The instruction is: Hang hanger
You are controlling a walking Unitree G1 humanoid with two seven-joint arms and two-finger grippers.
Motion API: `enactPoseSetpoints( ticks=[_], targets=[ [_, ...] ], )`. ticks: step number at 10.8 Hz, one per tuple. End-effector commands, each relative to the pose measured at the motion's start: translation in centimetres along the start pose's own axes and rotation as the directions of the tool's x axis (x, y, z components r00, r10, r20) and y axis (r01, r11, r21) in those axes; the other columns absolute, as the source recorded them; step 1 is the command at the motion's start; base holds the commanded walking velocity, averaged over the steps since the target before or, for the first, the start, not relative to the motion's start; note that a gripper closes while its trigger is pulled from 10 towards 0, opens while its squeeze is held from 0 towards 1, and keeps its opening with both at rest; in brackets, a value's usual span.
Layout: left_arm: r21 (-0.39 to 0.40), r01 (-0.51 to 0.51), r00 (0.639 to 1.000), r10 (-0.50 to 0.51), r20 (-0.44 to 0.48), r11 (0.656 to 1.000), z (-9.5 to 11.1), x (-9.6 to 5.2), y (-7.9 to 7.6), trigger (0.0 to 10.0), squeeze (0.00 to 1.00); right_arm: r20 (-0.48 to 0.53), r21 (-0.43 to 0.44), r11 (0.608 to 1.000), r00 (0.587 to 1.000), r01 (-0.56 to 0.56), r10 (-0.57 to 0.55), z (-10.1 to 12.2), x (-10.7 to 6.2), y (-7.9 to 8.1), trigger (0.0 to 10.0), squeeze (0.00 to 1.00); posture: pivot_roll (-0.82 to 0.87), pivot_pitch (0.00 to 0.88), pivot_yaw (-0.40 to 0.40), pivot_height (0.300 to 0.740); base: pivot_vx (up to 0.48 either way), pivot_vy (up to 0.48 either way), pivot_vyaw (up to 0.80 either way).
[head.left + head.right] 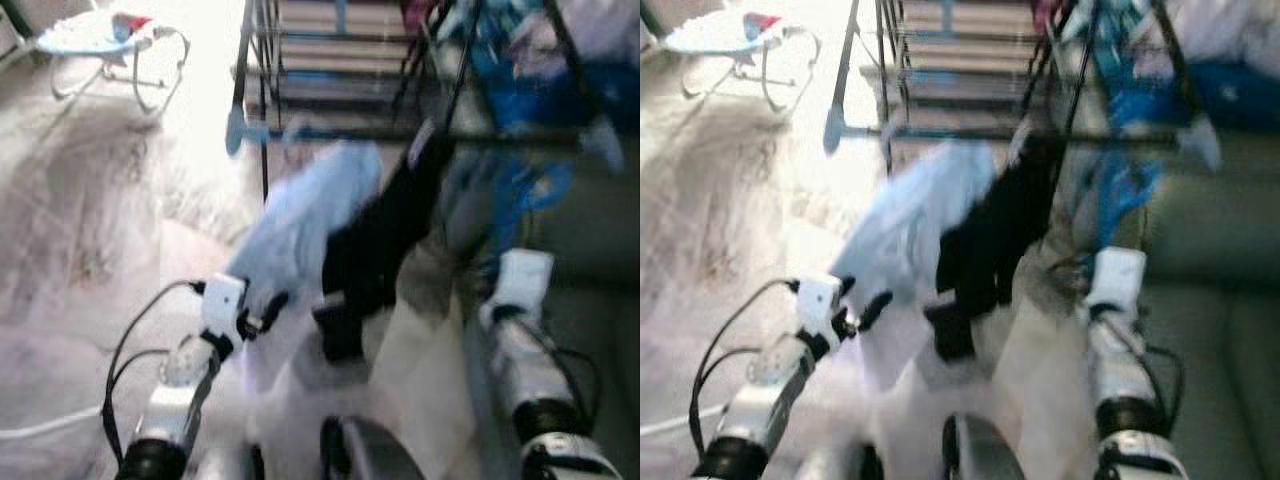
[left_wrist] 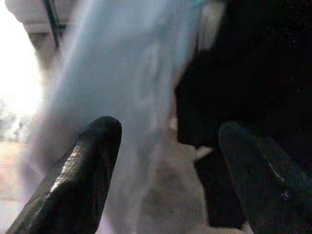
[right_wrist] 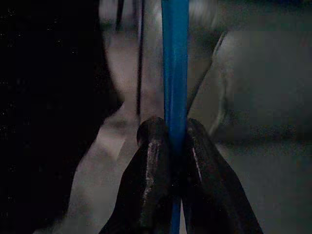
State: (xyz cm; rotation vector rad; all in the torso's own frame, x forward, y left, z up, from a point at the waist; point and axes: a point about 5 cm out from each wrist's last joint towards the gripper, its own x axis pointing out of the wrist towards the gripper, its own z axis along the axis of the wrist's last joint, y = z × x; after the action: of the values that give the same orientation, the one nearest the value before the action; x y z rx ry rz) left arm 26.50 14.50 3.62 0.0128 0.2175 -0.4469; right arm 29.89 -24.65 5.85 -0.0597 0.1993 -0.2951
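Right gripper (image 3: 175, 129) pinching blue hanger (image 3: 174, 63) between its fingertips; left gripper (image 2: 168, 134) spread wide, pale blue cloth (image 2: 122, 73) just beyond its fingers.

Household clutter sitting around a drying rack, all blurred.

A dark metal drying rack (image 1: 262, 110) is standing ahead, its thin rails crossing the upper middle of the head views. A pale blue garment (image 1: 305, 215) is hanging from it, and a black garment (image 1: 375, 255) is hanging just beside that, the two touching along one edge. More blue and white laundry (image 1: 520, 70) is piling up on the rack's right-hand side, too smeared to sort out. A baby bouncer (image 1: 110, 40) with a light seat and curved wire legs is standing well apart at the far left on the pale floor (image 1: 70, 230). A grey-green sofa (image 1: 1220, 290) is lying along the right.
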Motion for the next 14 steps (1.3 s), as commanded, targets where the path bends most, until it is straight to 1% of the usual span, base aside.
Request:
enactPoseSetpoints(
  ticks=[1, 2, 3, 4, 6, 7, 8, 9, 10, 12, 13, 14],
  targets=[
    [0.003, -0.020, 1.000, 0.020, -0.017, 1.000, -0.5, -0.6, 0.4, 10.0, 0.00, 0.019, 0.008, 1.000, 1.000, -0.001, 0.001, 0.1, -0.1, 0.3, 10.0, 0.00, -0.03, 0.182, -0.064, 0.740, 0.000, 0.000, 0.00],
    [0.003, -0.016, 1.000, 0.016, -0.019, 1.000, -0.5, -0.5, 0.2, 10.0, 0.00, 0.027, 0.010, 1.000, 1.000, -0.003, 0.003, 0.6, 0.2, 0.3, 10.0, 0.00, -0.03, 0.180, -0.063, 0.740, 0.000, 0.000, 0.00],
    [0.007, -0.012, 1.000, 0.012, -0.023, 1.000, -0.6, -0.5, 0.2, 10.0, 0.00, 0.030, -0.008, 1.000, 0.999, -0.010, 0.010, 1.2, 0.6, 0.3, 10.0, 0.00, -0.03, 0.180, -0.063, 0.740, 0.000, 0.000, 0.00],
    [0.012, -0.008, 1.000, 0.008, -0.027, 1.000, -0.6, -0.4, 0.2, 10.0, 0.00, 0.012, 0.023, 0.999, 1.000, -0.023, 0.023, 1.8, 1.1, 0.4, 10.0, 0.00, -0.03, 0.179, -0.062, 0.740, 0.000, 0.000, 0.00],
    [0.017, -0.007, 0.999, 0.007, -0.031, 1.000, -0.7, -0.5, 0.1, 10.0, 0.00, -0.084, -0.010, 1.000, 0.996, -0.027, 0.026, 2.8, 2.4, 0.2, 10.0, 0.00, -0.03, 0.178, -0.066, 0.740, 0.000, 0.000, 0.00],
    [0.017, -0.006, 0.999, 0.006, -0.038, 1.000, -0.9, -0.6, 0.0, 10.0, 0.00, -0.129, 0.033, 0.999, 0.991, -0.015, 0.019, 2.8, 2.6, 0.0, 10.0, 0.00, -0.03, 0.180, -0.071, 0.740, 0.000, 0.000, 0.00],
    [0.018, -0.004, 0.999, 0.005, -0.048, 1.000, -1.1, -0.7, -0.1, 10.0, 0.00, -0.160, -0.001, 1.000, 0.987, -0.027, 0.026, 2.6, 2.6, 0.0, 10.0, 0.00, -0.03, 0.184, -0.074, 0.740, 0.000, 0.000, 0.00],
    [0.018, -0.002, 0.999, 0.003, -0.050, 1.000, -1.2, -0.7, -0.2, 10.0, 0.00, -0.211, 0.021, 0.999, 0.977, -0.034, 0.038, 2.2, 2.7, 0.0, 10.0, 0.00, -0.03, 0.187, -0.081, 0.740, 0.000, 0.000, 0.00],
    [0.019, -0.002, 0.999, 0.003, -0.052, 1.000, -1.2, -0.7, -0.3, 10.0, 0.00, -0.227, 0.012, 0.999, 0.973, -0.040, 0.041, 2.2, 2.7, -0.1, 10.0, 0.00, -0.03, 0.186, -0.084, 0.740, 0.000, 0.000, 0.00],
    [0.026, -0.005, 0.998, 0.007, -0.065, 1.000, -1.4, -0.7, -0.3, 10.0, 0.00, -0.282, 0.013, 0.999, 0.959, -0.036, 0.038, 1.7, 2.7, -0.7, 10.0, 0.00, -0.03, 0.183, -0.090, 0.740, 0.000, 0.000, 0.00],
    [0.028, -0.005, 0.998, 0.007, -0.066, 1.000, -1.4, -0.7, -0.4, 10.0, 0.00, -0.297, 0.049, 0.998, 0.954, -0.038, 0.051, 0.9, 2.4, -0.8, 10.0, 0.00, -0.03, 0.181, -0.089, 0.740, 0.000, 0.000, 0.00],
    [0.027, -0.007, 0.998, 0.009, -0.064, 1.000, -1.4, -0.7, -0.4, 10.0, 0.00, -0.282, 0.052, 0.998, 0.958, -0.033, 0.047, 0.8, 2.2, -0.9, 10.0, 1.00, -0.03, 0.182, -0.084, 0.740, 0.000, 0.000, 0.00]
  ],
)
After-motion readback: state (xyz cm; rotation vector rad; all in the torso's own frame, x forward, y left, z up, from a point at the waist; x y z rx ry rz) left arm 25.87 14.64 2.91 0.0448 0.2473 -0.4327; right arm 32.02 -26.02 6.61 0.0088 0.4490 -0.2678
